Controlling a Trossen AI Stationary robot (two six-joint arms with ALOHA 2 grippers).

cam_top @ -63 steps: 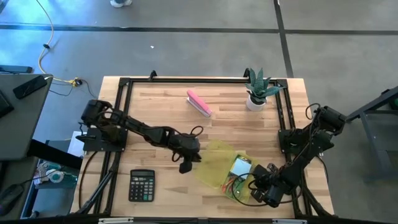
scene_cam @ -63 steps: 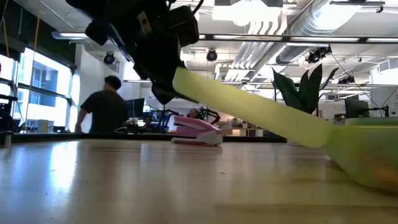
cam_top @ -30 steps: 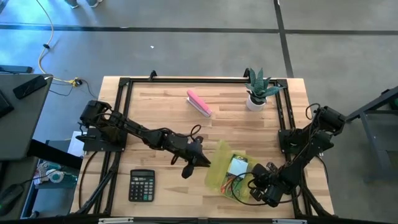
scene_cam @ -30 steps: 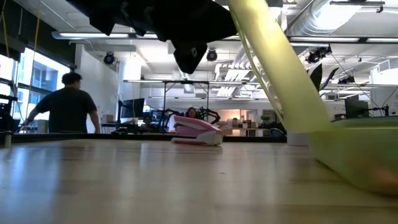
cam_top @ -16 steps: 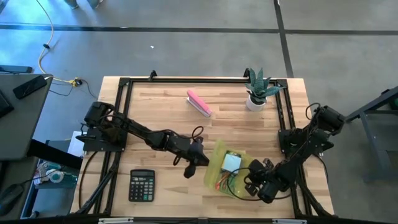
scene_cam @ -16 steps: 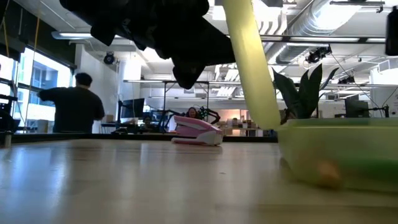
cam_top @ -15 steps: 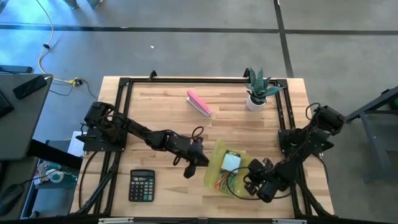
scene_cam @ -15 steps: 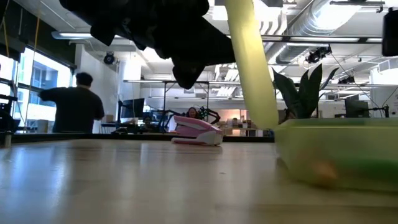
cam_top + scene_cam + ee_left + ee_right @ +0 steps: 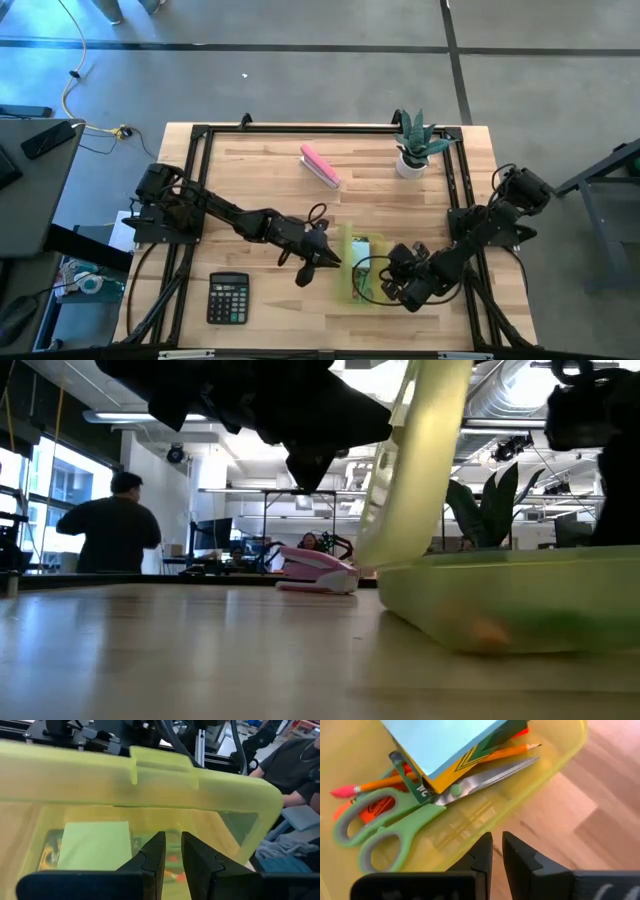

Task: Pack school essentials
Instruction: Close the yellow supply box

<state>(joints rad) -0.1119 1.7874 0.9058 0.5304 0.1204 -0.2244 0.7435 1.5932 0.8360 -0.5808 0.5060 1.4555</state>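
One yellow-green case (image 9: 540,775) held one green-handled scissors (image 9: 385,827), one note pad (image 9: 445,740), two pencils (image 9: 500,754); left gripper (image 9: 169,851) was part open and right gripper (image 9: 497,851) had fingers nearly pressed together.

Grey concrete floor (image 9: 300,90) fills the high view's upper half. In the low view, a person (image 9: 112,530) stands at left near bright windows (image 9: 60,500); ceiling ducts (image 9: 500,400) run upper right.

The green-handled scissors (image 9: 395,825) are laid flat in a see-through yellow-green box (image 9: 555,757), blades shut (the tips are pointed at the wall). A light blue note pad (image 9: 445,740) is rested on top of them, tilted. An orange pencil (image 9: 505,752) with a pink end is tucked underneath.
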